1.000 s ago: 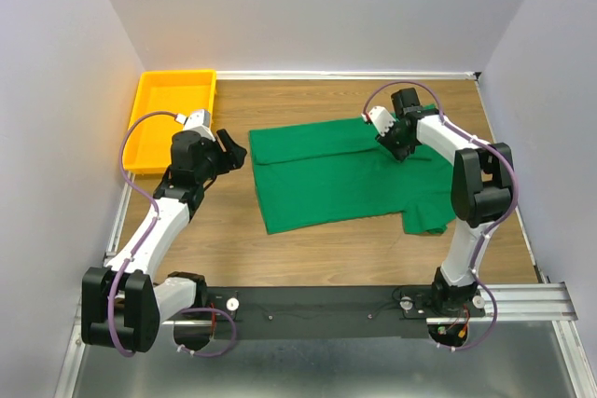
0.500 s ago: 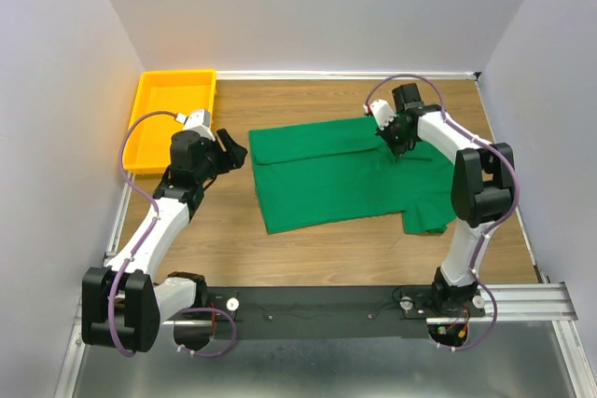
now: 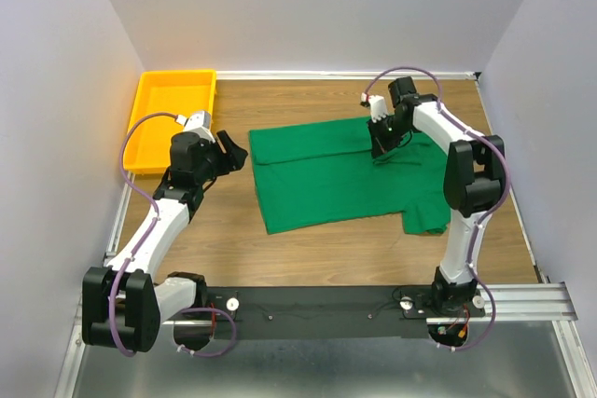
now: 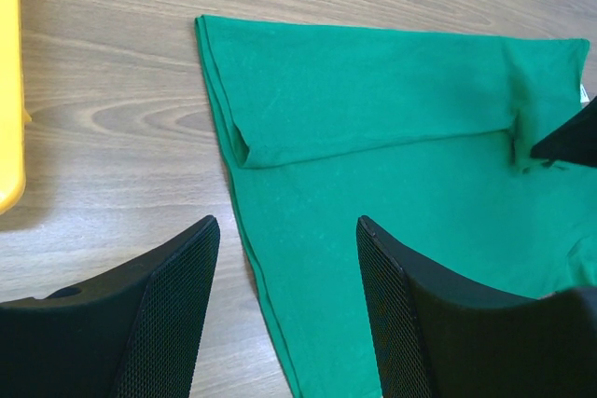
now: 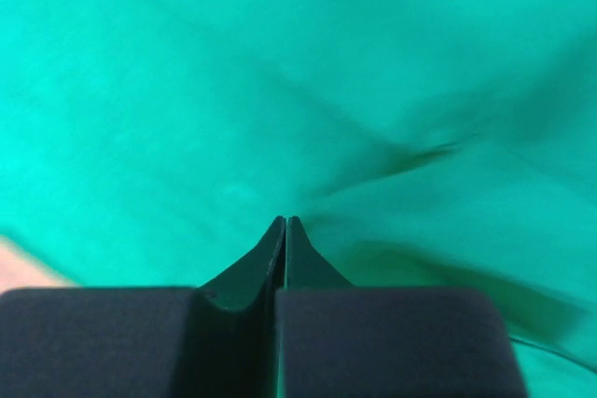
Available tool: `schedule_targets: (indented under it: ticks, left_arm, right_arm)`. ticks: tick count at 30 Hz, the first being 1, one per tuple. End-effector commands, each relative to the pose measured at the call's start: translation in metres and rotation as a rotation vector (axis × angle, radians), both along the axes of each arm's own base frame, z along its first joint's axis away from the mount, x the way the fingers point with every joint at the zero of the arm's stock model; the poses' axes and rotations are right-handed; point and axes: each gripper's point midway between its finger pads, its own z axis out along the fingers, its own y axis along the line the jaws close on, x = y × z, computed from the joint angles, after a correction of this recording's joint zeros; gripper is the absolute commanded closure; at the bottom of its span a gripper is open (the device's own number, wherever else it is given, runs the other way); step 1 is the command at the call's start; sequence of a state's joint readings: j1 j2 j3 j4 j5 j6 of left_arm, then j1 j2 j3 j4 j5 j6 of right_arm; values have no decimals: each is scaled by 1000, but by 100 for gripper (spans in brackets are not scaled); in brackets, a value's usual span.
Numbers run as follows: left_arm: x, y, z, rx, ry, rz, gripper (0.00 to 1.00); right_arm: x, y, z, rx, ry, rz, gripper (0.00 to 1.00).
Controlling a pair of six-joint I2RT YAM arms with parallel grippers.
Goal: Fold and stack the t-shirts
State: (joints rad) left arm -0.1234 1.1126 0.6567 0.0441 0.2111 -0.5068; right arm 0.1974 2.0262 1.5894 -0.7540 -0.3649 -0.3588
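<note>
The green t-shirt (image 3: 326, 174) lies partly folded on the wooden table, its far strip doubled over and one sleeve reaching toward the near right. My right gripper (image 3: 381, 148) is down on the shirt's far right part. In the right wrist view the right gripper (image 5: 285, 219) is shut, and creases in the t-shirt (image 5: 187, 90) run out from its tips, so it pinches the cloth. My left gripper (image 3: 235, 154) hovers open just left of the shirt. In the left wrist view the left gripper (image 4: 284, 221) straddles the left hem of the t-shirt (image 4: 373, 109) with nothing between its fingers.
A yellow tray (image 3: 173, 90) stands at the far left corner of the table; its edge (image 4: 7, 90) shows in the left wrist view. Grey walls close in on the left, right and far sides. Bare wood surrounds the shirt.
My right gripper has shut on the shirt and its wrist has swung left, bunching the cloth under it. The left arm has not moved.
</note>
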Motion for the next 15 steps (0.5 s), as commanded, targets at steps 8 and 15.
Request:
schedule_targets:
  ticks: [8, 15]
  left_arm:
    - [-2, -3, 0, -21, -14, -26, 32]
    - [-4, -4, -4, -26, -11, -29, 32]
  right_arm:
    - [-36, -19, 32, -2, 44, 127, 48]
    - [-7, -100, 31, -65, -2, -12, 44]
